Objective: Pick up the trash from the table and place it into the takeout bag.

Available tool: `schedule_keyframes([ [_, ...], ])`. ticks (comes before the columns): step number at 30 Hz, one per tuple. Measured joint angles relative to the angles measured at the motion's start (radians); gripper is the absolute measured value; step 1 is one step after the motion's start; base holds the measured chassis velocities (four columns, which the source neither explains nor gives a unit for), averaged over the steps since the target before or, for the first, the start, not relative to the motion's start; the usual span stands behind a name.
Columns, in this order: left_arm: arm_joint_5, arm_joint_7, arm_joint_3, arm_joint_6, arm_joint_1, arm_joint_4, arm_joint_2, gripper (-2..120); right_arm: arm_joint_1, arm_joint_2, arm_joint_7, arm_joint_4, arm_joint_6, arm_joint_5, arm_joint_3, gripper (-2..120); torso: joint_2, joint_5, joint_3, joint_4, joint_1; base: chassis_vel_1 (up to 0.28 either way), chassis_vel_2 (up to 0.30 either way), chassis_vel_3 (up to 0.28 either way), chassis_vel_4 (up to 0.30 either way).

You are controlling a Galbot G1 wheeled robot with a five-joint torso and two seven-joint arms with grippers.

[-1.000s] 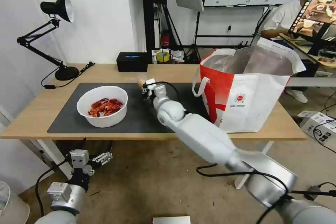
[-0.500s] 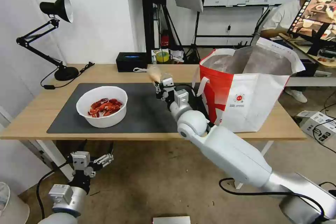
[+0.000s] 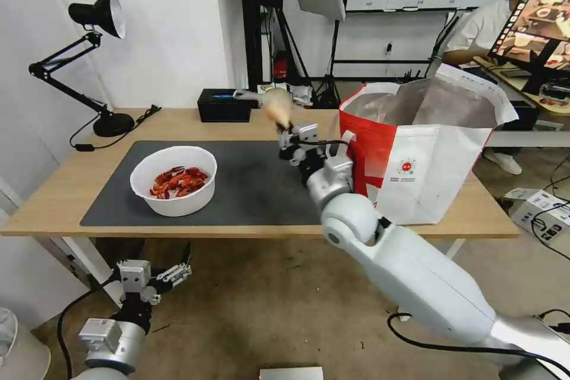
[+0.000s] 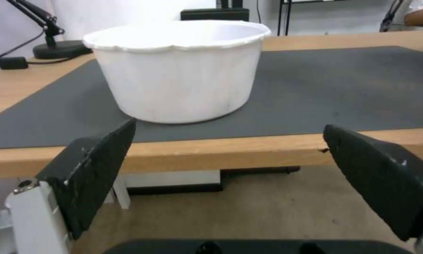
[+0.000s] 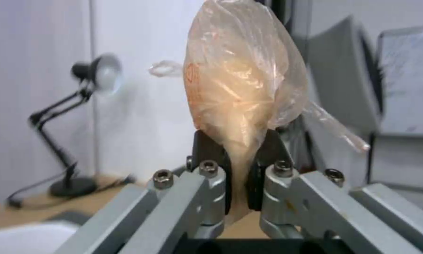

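While the right claw (image 3: 285,128) pinched the bun bag (image 3: 276,105) by its lower end, the bag stood up from the jaws, its long axis in line with the fingers (image 5: 210,148) and pointing away from the wrist. Off to the claw's right, very near, the takeout bag (image 3: 415,148) stood open-mouthed on the table (image 3: 59,190), its rim roughly level with the bun. That sideways gap was what the drop depended on; the right arm was clearly the nearer one. Below the table edge, the left claw (image 3: 155,280) hung with jaws spread and empty, the bowl (image 4: 178,70) of shells ahead of and above it.
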Motion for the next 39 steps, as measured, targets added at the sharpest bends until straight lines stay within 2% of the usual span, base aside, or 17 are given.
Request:
schedule_keyframes([
  [3,0.004,0.000,0.006,0.000,0.000,-0.001,-0.003,100,-0.028,-0.015,0.024,0.028,0.024,-0.038,0.048,5,0.000,0.0001,0.000,0.0000,0.000,0.000,0.000,0.000,0.000],
  [5,0.009,0.000,0.011,0.000,-0.001,-0.002,-0.006,100,-0.061,-0.037,0.079,0.059,0.029,-0.048,0.104,5,0.000,-0.0001,0.000,0.0000,0.000,0.000,0.000,0.000,0.000],
  [9,0.014,0.000,0.014,0.000,0.000,-0.003,-0.009,100,-0.090,-0.055,0.118,0.078,0.028,-0.055,0.156,5,0.000,0.0001,0.000,0.0000,0.000,0.000,0.000,0.000,0.000],
  [12,0.018,0.000,0.017,0.000,0.000,-0.003,-0.013,100,-0.128,-0.083,0.159,0.098,0.001,-0.051,0.232,5,0.000,0.0001,0.000,-0.0002,0.000,0.000,0.000,0.000,0.000],
  [17,0.020,0.000,0.022,0.000,-0.002,-0.006,-0.014,100,-0.157,-0.116,0.189,0.108,-0.042,-0.008,0.285,5,0.000,0.0000,0.000,-0.0001,0.000,0.000,0.000,0.000,0.000],
  [26,0.020,0.001,0.017,0.000,0.002,-0.018,-0.012,100,-0.160,-0.150,0.241,0.127,-0.144,0.043,0.305,5,0.000,-0.0001,0.000,0.0001,0.000,0.000,0.000,0.000,0.000],
  [32,0.021,0.001,0.017,0.001,0.003,-0.024,-0.011,100,-0.161,-0.187,0.259,0.138,-0.215,0.106,0.326,26,0.000,-0.0001,0.000,0.0000,0.000,0.000,0.000,0.000,0.000],
  [39,0.021,0.001,0.016,0.002,0.003,-0.029,-0.008,100,-0.146,-0.211,0.277,0.143,-0.237,0.144,0.330,52,0.000,-0.0001,0.000,0.0000,0.000,0.000,0.000,0.000,0.000],
])
